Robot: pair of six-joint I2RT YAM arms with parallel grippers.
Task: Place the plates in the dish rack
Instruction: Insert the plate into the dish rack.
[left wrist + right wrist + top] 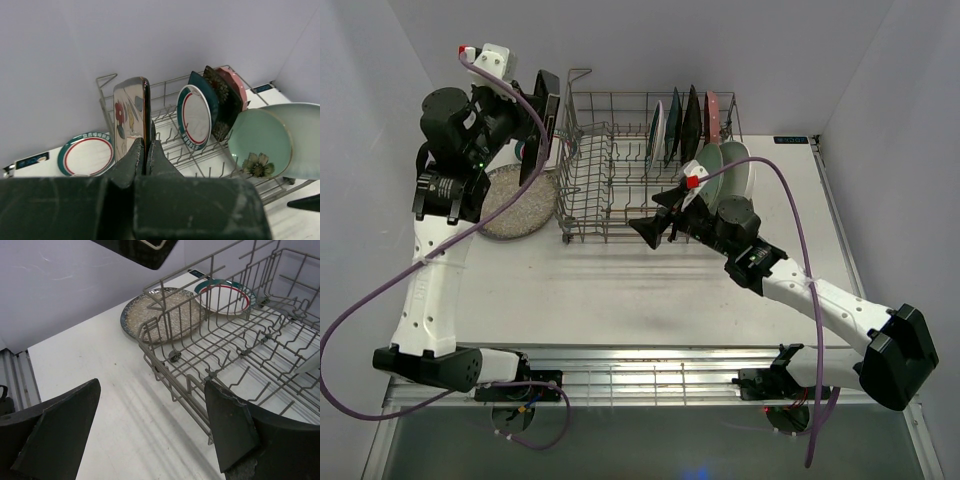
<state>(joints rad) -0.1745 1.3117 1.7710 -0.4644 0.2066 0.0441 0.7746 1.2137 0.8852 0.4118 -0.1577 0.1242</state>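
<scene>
Gripper (145, 146) of raised left arm pinches flowered plate (127, 114) upright.

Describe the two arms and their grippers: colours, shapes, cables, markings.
The left arm and right arm have white links with black joints and bases. A purple cable loops along each, ending in a red-and-white plug at the wrist. The left gripper and right gripper are black with wedge-shaped fingers, scuffed grey at the edges.
</scene>
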